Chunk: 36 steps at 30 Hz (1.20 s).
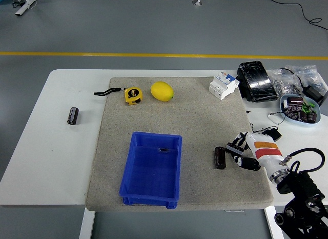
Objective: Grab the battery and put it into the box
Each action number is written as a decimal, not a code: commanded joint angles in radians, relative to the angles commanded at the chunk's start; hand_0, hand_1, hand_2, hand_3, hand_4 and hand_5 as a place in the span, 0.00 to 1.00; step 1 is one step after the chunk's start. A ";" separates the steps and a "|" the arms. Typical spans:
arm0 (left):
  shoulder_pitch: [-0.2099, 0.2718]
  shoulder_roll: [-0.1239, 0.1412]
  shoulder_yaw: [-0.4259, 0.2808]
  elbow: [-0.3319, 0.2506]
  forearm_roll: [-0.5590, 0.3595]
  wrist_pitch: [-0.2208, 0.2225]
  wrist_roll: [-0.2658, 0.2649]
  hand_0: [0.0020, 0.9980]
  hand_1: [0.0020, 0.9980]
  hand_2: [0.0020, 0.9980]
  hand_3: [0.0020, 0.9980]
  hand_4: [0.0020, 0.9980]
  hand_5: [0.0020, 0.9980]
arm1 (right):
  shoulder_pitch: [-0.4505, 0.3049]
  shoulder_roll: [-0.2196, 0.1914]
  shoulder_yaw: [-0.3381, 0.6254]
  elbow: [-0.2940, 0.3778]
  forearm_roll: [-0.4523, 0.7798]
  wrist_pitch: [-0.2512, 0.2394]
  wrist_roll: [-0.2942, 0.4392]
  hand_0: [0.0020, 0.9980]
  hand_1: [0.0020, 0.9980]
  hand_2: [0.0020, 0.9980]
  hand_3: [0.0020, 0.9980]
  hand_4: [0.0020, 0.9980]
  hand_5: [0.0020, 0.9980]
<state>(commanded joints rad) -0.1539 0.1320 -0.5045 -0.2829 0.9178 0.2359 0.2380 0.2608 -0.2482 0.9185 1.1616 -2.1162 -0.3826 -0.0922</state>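
**Our hand was beside the battery, holding another one**

We had one landmark to go by: the blue plastic box (151,168), open at the top, sitting on the grey felt mat (200,116). We had nothing in it except a small dark mark on its floor that we could not make out.

To the right of the box, well apart from it, lay the small dark round battery (220,158). It was lying flat on the mat. Its long way ran from the near edge of the table toward the far edge, almost straight, so its two ends pointed toward us and away from us. Its long round side faced our hand, and we think that made it easy to pinch across.

Just right of the battery was our right hand (241,154), black fingers on a white wrist. The fingers were loosely curled and a little apart, and they held another dark battery. They were right next to the first battery, but we could not tell if they touched it. We think the hand sat low there to grip the one between its fingers.

Far to the left of the box, off the mat on the white table (56,146), lay a third dark battery (73,116). Our left hand was not in the picture.
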 joint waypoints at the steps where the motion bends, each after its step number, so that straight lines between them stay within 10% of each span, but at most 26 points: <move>1: 0.000 0.000 -0.001 0.000 0.001 0.000 0.000 0.68 0.63 0.66 0.64 0.66 0.68 | 0.000 0.000 0.000 0.000 0.000 0.000 0.000 0.42 0.46 0.48 0.49 0.72 0.10; 27: -0.003 0.000 -0.004 0.000 0.008 -0.001 0.002 0.68 0.63 0.66 0.64 0.66 0.68 | -0.009 -0.007 0.028 0.046 -0.004 0.016 0.015 0.36 0.43 0.46 0.47 0.66 0.11; 28: -0.003 0.001 -0.004 0.000 0.008 -0.001 0.002 0.68 0.63 0.66 0.64 0.66 0.68 | -0.010 -0.007 0.030 0.048 -0.007 0.021 0.019 0.55 0.58 0.58 0.59 0.78 0.18; 36: -0.003 0.001 -0.006 -0.001 0.013 -0.002 0.003 0.68 0.63 0.66 0.64 0.66 0.68 | -0.011 -0.008 0.033 0.052 -0.011 0.036 0.034 0.60 0.63 0.69 0.66 0.84 0.21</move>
<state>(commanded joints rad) -0.1572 0.1331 -0.5107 -0.2835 0.9306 0.2336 0.2415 0.2494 -0.2558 0.9511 1.2137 -2.1275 -0.3468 -0.0586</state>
